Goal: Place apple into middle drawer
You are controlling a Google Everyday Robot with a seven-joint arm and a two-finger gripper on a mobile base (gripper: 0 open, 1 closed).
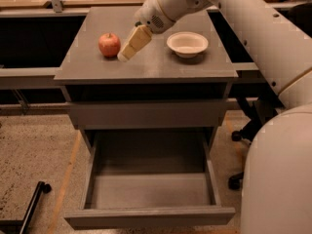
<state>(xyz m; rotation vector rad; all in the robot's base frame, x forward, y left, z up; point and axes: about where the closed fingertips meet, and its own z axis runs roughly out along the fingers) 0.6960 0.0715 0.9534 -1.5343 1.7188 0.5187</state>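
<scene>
The red-orange apple [109,44] stands on the left part of the grey cabinet top [146,67]. My gripper [125,55] reaches down from the white arm and points down-left, its tip just right of the apple and well above the top; I cannot tell if it touches the apple. It holds nothing that I can see. The middle drawer [151,191] is pulled out below the cabinet front, a wide shallow grey box with a bare floor.
A white bowl [187,44] sits on the right part of the top. A plain shut grey front panel [146,113] lies above the open drawer. My white arm and body [278,145] fill the right side. A black chair base [241,135] stands right of the cabinet.
</scene>
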